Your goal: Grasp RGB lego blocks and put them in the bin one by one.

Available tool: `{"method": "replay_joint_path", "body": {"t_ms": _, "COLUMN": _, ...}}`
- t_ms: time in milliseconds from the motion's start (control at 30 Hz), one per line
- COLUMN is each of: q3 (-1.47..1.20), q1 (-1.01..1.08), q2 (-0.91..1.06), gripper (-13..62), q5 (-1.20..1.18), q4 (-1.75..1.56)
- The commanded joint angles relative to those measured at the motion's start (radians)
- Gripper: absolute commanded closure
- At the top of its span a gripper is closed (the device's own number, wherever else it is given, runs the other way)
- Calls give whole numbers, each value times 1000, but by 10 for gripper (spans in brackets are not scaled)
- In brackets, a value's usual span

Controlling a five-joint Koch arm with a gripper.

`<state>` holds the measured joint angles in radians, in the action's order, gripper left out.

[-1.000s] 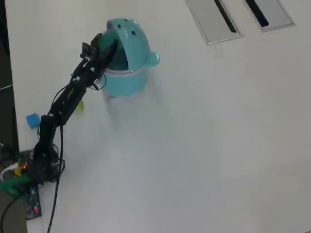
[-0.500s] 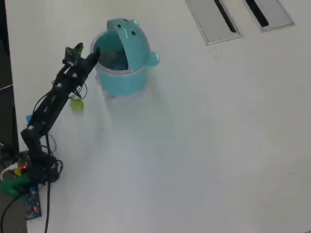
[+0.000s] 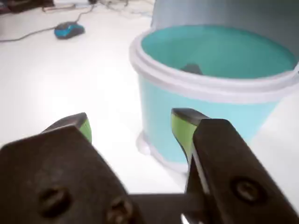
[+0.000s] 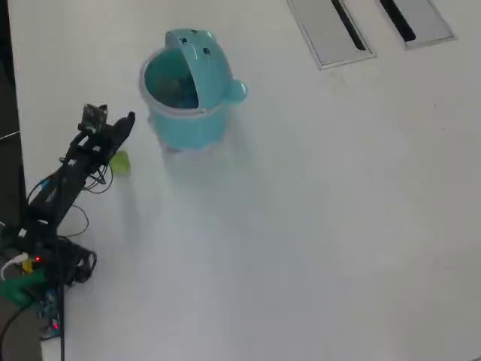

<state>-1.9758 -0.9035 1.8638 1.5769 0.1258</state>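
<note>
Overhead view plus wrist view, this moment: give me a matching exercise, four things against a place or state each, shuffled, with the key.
Things:
1. bin
2. green block
3. gripper
4. grey slotted plates

Places or states:
A. top right of the overhead view
B. on the table beside the arm, left of the bin in the overhead view
C. lid tipped back, mouth open
D. jaws apart, nothing between them

Pairs: 1-C, 2-B, 3-D, 4-A
</note>
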Motion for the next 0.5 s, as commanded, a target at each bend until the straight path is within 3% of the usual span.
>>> {"method": "replay_joint_path", "body": {"t_ms": 0, "q3": 9, "q1": -11, "q2": 64, "gripper": 176, "q5": 9, "q4": -15}}
{"method": "replay_joint_path", "body": {"t_ms": 467, "q3": -253, "q1": -72, "q2": 103, "gripper": 163, "q5": 18, "q4": -29}}
